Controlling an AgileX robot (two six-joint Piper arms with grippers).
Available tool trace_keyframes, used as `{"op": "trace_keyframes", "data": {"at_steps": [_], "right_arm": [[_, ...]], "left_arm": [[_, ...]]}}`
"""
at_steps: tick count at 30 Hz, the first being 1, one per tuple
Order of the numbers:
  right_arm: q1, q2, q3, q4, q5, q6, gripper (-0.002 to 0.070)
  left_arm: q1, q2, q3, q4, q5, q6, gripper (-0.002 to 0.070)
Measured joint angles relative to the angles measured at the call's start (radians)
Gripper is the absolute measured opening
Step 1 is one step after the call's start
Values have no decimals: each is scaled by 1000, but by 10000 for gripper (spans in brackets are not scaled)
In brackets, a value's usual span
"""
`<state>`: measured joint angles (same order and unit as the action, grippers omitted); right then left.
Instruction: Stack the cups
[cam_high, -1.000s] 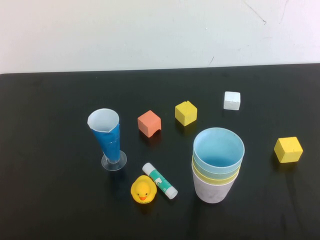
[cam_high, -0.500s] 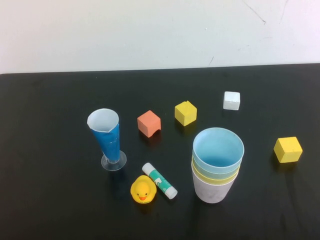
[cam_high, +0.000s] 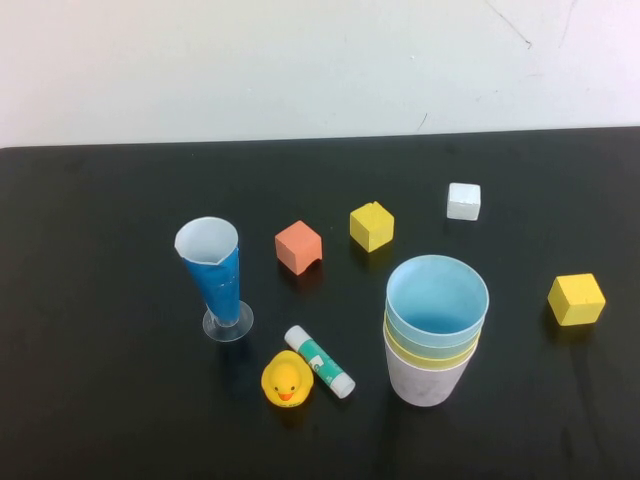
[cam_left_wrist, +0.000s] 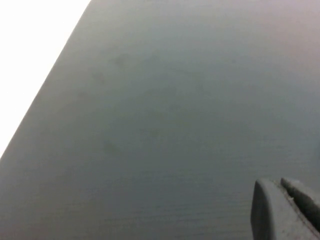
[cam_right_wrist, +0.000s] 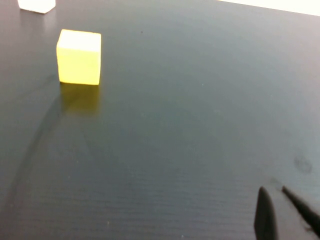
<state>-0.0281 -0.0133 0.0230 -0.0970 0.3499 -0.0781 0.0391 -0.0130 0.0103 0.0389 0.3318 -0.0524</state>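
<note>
Four cups (cam_high: 434, 335) nested upright, blue topmost, at table (cam_high: 100, 400) centre's 4 o'clock. Left gripper (cam_left_wrist: 282, 197) and right gripper (cam_right_wrist: 280, 205) closed together, empty, above bare tabletop.

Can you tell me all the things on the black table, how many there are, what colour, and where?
cups: four, nested in one stack, light blue on top, then pale green, yellow, pale pink; front right of middle
tall cone glass: one, blue with clear foot; left of middle
duck: one, yellow; front, beside the glue stick
glue stick: one, white and green; lying left of the cups
blocks: two yellow, one orange, one white; spread across the back and right
table: one, black
left gripper: shut, over bare table
right gripper: shut, over table near a yellow block
</note>
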Motion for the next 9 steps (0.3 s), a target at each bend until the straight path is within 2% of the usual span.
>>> {"op": "trace_keyframes", "data": {"at_steps": [9], "right_arm": [[0,0,0,0,0,0,-1]], "left_arm": [[-6,0,0,2,0,4,-1]]}}
